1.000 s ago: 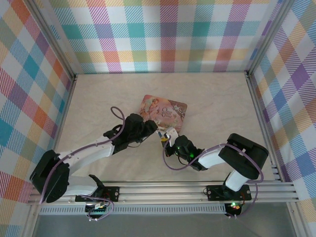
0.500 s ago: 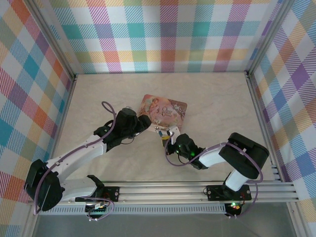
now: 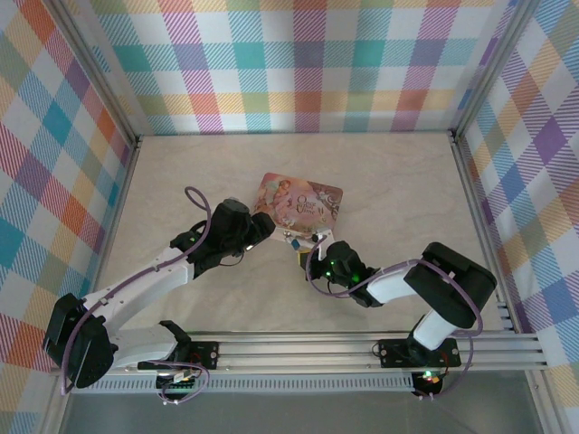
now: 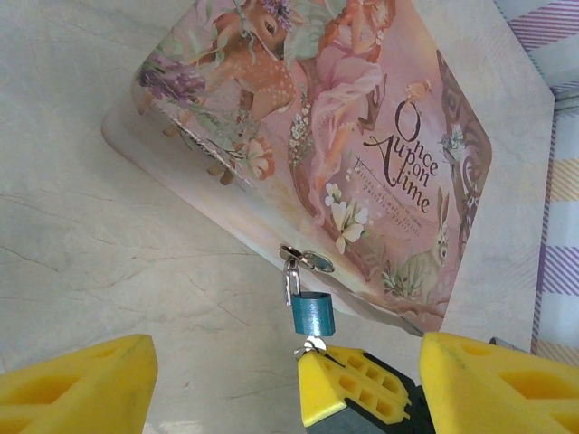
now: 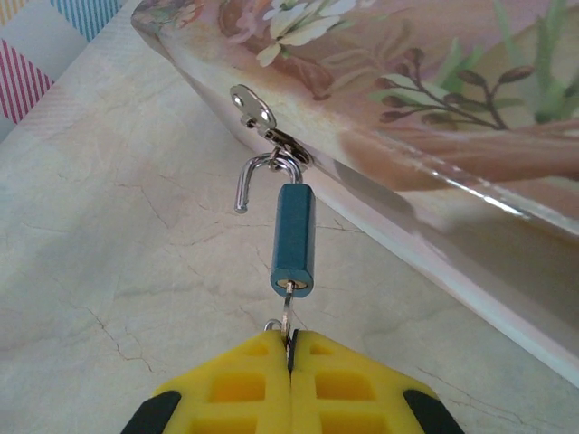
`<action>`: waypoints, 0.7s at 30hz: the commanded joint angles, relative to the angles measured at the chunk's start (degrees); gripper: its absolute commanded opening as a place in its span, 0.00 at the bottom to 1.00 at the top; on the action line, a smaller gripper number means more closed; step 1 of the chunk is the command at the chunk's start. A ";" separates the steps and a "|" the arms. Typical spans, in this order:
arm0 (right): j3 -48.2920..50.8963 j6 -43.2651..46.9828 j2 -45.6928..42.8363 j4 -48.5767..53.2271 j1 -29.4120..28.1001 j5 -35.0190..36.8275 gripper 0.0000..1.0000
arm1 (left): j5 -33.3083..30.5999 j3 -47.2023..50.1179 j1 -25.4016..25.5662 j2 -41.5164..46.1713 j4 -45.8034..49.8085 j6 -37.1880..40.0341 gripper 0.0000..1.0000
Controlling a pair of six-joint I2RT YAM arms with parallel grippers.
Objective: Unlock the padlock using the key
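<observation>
Marbled beige stone pattern covers the surface [image 3: 398,181], and the pink tin box [image 3: 303,201] lies on it near the middle. The left hand [image 3: 264,231] stands just beside the box, with its yellow fingers [image 4: 72,389] wide apart and holding nothing. The blue padlock [image 5: 293,237] hangs from the hasp [image 5: 262,117] at the front edge of the box, and one leg of its shackle [image 5: 256,170] is free of the body. The key [image 5: 287,312] sits in the bottom of the padlock, and the right hand [image 5: 289,348] is clamped on it.
</observation>
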State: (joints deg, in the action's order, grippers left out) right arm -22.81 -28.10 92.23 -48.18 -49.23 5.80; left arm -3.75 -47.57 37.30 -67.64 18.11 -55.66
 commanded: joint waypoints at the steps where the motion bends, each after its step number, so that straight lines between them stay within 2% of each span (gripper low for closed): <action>1: 0.74 -4.31 0.08 1.39 1.38 -1.72 0.00 | -0.84 -0.61 -0.60 0.93 1.70 0.90 0.76; 12: 1.19 -10.89 3.76 -1.92 4.29 -7.14 0.00 | -0.65 -0.58 -0.65 0.32 1.68 0.87 0.77; 21: 0.57 -12.99 6.69 -1.65 5.01 -8.76 0.00 | -0.78 0.25 -0.74 0.52 1.62 0.56 0.77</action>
State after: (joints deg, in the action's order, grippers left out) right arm -22.81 -38.59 96.88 -51.22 -44.91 -1.56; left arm -3.77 -47.57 37.17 -67.64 18.15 -55.66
